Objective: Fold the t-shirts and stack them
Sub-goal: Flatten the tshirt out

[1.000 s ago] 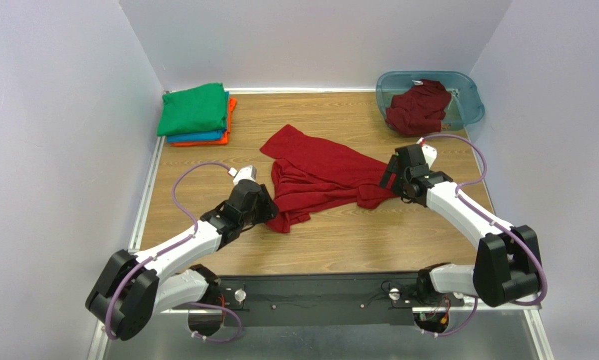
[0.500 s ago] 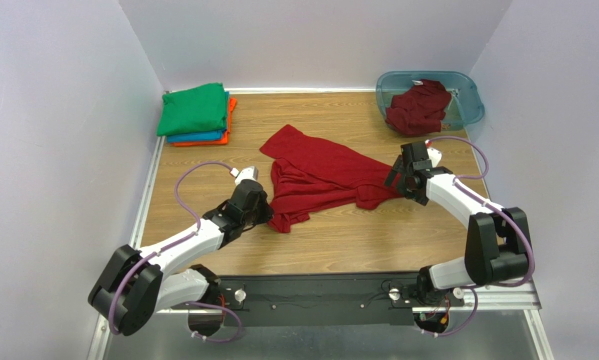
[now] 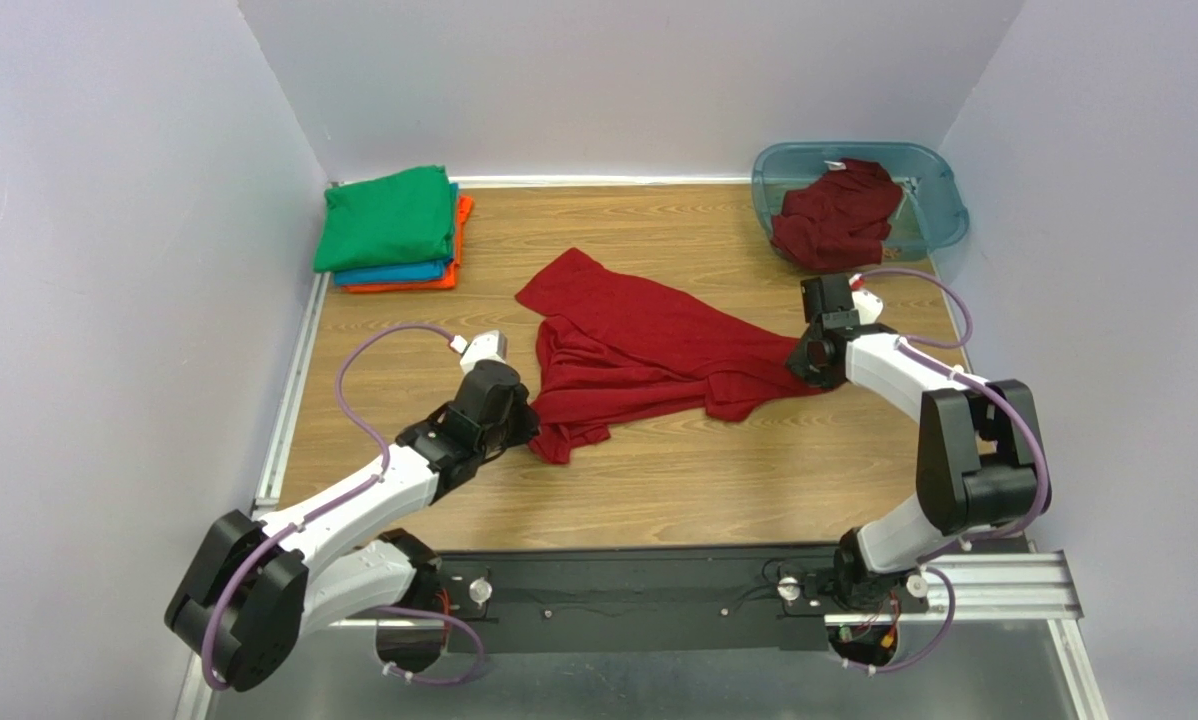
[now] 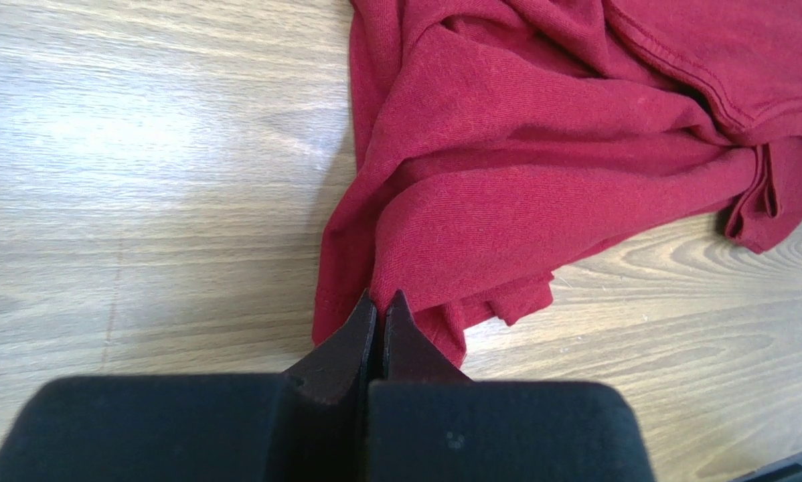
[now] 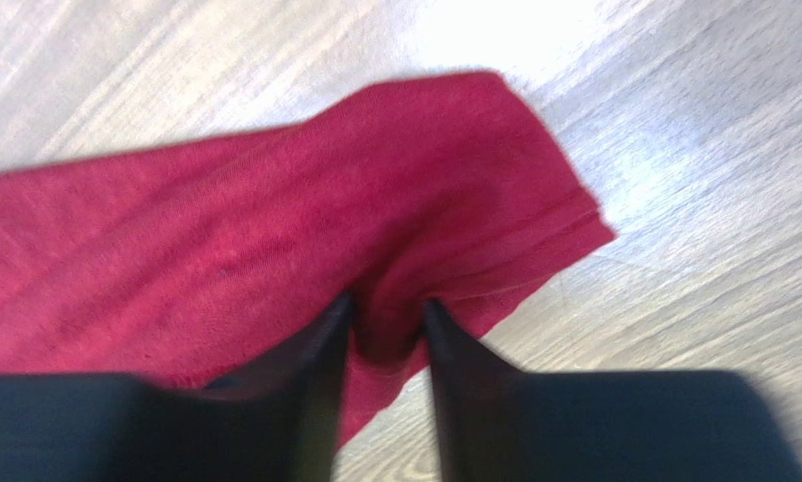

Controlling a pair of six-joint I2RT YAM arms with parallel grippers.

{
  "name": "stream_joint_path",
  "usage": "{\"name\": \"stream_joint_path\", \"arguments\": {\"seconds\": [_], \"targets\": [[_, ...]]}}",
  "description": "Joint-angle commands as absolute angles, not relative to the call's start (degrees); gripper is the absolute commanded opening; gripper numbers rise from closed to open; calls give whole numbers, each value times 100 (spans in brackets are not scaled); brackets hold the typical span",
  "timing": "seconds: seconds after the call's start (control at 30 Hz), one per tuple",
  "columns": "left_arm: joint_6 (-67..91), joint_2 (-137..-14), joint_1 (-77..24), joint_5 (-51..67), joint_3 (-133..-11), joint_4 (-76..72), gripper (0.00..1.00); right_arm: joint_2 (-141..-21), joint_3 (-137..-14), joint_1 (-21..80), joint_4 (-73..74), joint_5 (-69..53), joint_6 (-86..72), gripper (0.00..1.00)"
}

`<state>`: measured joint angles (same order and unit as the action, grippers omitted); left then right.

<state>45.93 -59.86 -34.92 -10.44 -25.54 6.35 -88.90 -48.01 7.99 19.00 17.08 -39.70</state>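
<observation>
A dark red t-shirt (image 3: 635, 353) lies crumpled across the middle of the wooden table. My left gripper (image 3: 535, 432) is shut on its near-left hem corner; in the left wrist view the fingertips (image 4: 382, 298) pinch that red cloth (image 4: 536, 151). My right gripper (image 3: 804, 360) is at the shirt's right corner. In the right wrist view its fingers (image 5: 387, 306) stand partly apart with a bunched fold of the cloth (image 5: 274, 221) between them. A folded stack sits at the back left: green t-shirt (image 3: 387, 218) on top, then blue (image 3: 410, 275), then orange (image 3: 460, 225).
A translucent teal tub (image 3: 936, 188) at the back right holds another crumpled dark red t-shirt (image 3: 838, 210). White walls close in the left, back and right sides. The arm bases and a black rail run along the near edge.
The left gripper has shut on the shirt's near-left corner and pulled it slightly left. The right gripper has moved back and right onto the right corner, and its jaws have narrowed around the cloth.
</observation>
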Motion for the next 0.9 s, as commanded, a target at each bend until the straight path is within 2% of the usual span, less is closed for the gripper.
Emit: {"name": "stream_joint_path", "arguments": {"seconds": [0.0,0.1,0.13,0.17,0.33,0.5,0.87], "targets": [[4623,-5819,-3507,-1406,-2645,844,0,-8912,-5027,738,1670,1688,-4052,32],[4623,-5722,-3507,-1651,-2794,1080,0,-8659,-5045,738,1670,1643,-3990,18],[4606,-5635,-3507,-1922,-2917,1159,0,-8553,-5062,730,1670,1635,-3929,5],[4623,-5582,-3507,-2055,-2996,1256,0,-8465,-5071,729,1670,1609,-3920,1],[4439,-5204,-3498,-2767,-3769,1827,0,-7605,-5386,738,1740,1354,-3701,1],[4044,-4739,-3489,-3584,-5131,2144,0,-6734,-6072,738,2099,1230,-3542,1],[3252,-3200,-3489,-3824,-6968,1626,0,-5081,-8163,738,2750,1301,-3278,1]]}}
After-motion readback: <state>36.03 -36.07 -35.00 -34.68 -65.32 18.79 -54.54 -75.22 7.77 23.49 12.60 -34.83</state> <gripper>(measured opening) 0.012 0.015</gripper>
